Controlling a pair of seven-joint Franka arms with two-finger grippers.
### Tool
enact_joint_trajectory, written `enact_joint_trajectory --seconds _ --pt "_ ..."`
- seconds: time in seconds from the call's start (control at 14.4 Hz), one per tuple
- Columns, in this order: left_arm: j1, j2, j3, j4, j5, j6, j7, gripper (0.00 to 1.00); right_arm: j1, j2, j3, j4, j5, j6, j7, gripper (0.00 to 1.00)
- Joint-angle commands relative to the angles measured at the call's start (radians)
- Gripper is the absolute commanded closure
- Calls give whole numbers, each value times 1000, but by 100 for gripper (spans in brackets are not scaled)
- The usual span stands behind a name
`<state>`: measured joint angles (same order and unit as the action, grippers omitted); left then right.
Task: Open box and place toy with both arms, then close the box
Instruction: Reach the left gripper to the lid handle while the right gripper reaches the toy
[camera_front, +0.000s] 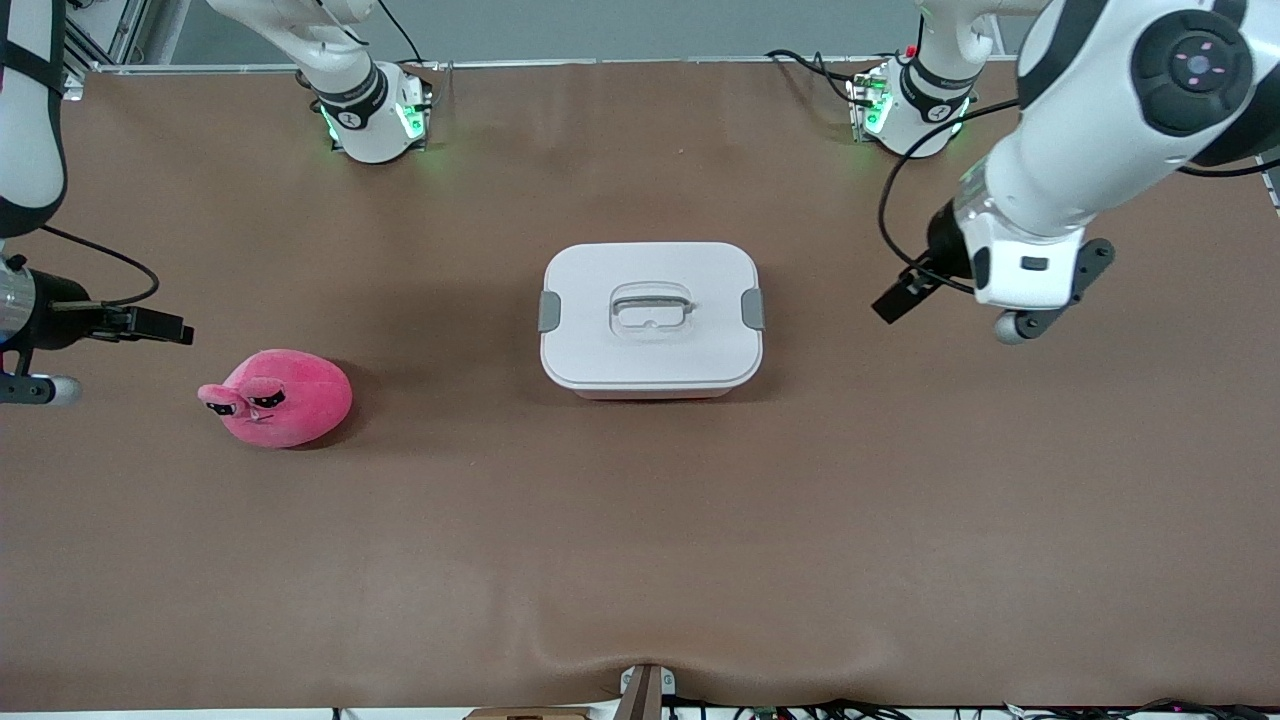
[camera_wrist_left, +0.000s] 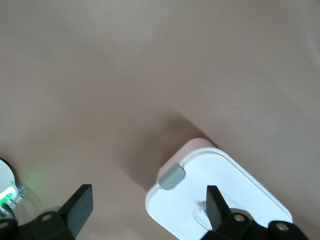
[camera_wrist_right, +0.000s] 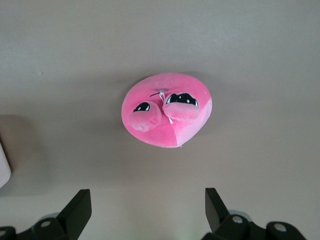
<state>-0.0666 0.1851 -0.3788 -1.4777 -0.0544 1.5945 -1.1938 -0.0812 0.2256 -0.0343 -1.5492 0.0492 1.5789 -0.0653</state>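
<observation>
The box (camera_front: 650, 320) sits shut in the middle of the table, its white lid on and a grey clip (camera_front: 549, 311) at each end. The toy (camera_front: 280, 397), a round pink plush with droopy eyes, lies toward the right arm's end, a little nearer the front camera than the box. My left gripper (camera_front: 892, 299) hangs open in the air off the box's left-arm end; its wrist view shows the box (camera_wrist_left: 235, 185) and one clip (camera_wrist_left: 172, 176) past the left gripper (camera_wrist_left: 148, 195). My right gripper (camera_front: 165, 328) is open high in the air, short of the toy (camera_wrist_right: 167, 110), with nothing between the fingers of the right gripper (camera_wrist_right: 147, 196).
Both arm bases (camera_front: 375, 115) (camera_front: 905, 110) stand along the table's robot edge with cables trailing from them. A brown cover (camera_front: 640, 520) spans the table. A small bracket (camera_front: 645, 690) sits at the edge nearest the front camera.
</observation>
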Motion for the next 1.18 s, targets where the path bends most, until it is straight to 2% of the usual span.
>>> enact_joint_trajectory --seconds 0.0,0.28,0.56,0.9,1.11 --pt "-56 54 -8 19 -15 30 -139 0 -6 -6 10 -64 0 85 -18 0" --pt "-142 92 -8 19 -5 74 -347 0 4 6 13 -133 -8 193 -18 0" --pt "-202 146 -8 19 -2 117 -527 0 52 8 13 -279 -22 407 -24 0" --pt "-283 200 -5 17 25 182 -743 0 119 17 13 -311 -130 421 -36 0" --pt "-327 238 -6 16 64 234 -900 0 110 24 13 -330 -138 454 -131 0"
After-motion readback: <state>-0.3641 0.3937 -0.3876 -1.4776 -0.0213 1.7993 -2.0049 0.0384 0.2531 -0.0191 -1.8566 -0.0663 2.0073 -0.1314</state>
